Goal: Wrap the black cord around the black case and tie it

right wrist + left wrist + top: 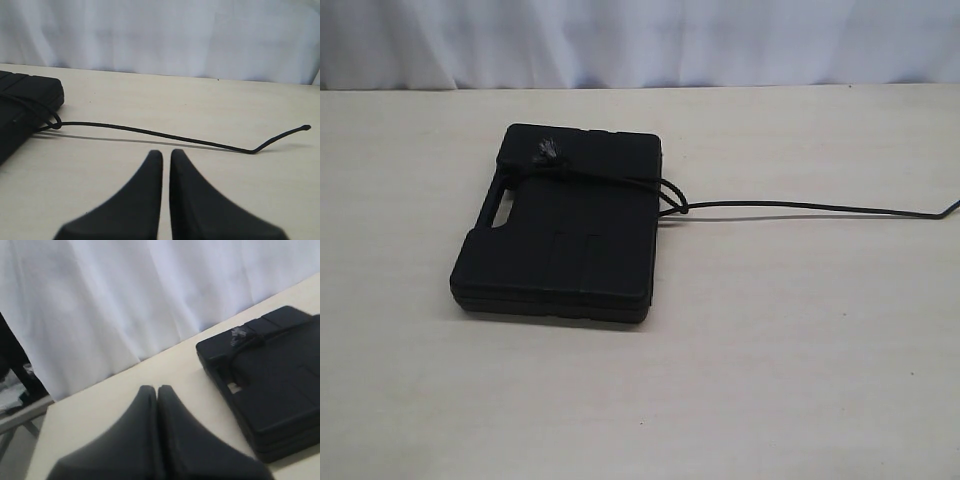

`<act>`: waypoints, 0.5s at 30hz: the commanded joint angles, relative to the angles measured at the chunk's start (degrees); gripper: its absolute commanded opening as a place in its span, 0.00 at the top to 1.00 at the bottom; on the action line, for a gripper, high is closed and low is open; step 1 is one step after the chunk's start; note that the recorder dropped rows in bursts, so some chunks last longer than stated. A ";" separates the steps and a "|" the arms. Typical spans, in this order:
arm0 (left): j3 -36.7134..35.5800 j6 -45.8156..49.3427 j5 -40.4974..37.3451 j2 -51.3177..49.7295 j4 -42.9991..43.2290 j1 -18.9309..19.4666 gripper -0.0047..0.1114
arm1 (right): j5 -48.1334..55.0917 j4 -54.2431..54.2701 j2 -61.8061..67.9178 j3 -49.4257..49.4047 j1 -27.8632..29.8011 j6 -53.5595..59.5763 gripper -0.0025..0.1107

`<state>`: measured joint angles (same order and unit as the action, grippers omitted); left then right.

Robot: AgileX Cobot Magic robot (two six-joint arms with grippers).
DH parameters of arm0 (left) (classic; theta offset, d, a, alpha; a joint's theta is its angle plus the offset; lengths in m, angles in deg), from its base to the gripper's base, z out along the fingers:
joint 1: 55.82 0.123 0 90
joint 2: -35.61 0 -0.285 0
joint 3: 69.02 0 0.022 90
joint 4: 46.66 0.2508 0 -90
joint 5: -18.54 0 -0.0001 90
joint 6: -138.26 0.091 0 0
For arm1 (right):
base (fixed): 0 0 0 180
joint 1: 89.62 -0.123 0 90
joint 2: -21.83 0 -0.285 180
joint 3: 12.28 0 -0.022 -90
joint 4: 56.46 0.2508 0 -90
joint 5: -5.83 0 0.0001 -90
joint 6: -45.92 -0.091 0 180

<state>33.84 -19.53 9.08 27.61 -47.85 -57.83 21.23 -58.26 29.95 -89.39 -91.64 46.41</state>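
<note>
The black case [560,240] lies flat on the table, handle slot to the left. The black cord [800,207] crosses the case's far part; its frayed greyish tuft [548,150] rests on the lid. The cord is looped into a knot [678,205] at the case's right edge, and its long tail runs right across the table. Neither gripper shows in the exterior view. My left gripper [157,387] is shut and empty, off to the side of the case [280,385]. My right gripper [166,151] is shut and empty, short of the cord [165,135] and its knob end [306,128].
The light wooden table [770,380] carries only the case and cord. A white curtain [640,40] hangs behind the far edge. In the left wrist view a dark frame [12,365] stands beyond the table's edge.
</note>
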 commanded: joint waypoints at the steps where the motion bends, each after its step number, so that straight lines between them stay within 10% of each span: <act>1: -0.07 -2.27 0.90 0.21 -10.37 -0.02 0.96 | -0.58 -0.36 -0.33 -0.11 0.33 -0.08 0.93; 15: -0.07 -2.96 -1.38 0.21 -11.60 -0.02 0.96 | -0.58 -0.36 -0.33 -0.11 0.33 -0.08 0.93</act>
<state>33.84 -21.90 7.62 27.61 -58.17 -57.90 21.23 -58.26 29.95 -89.39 -91.64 46.41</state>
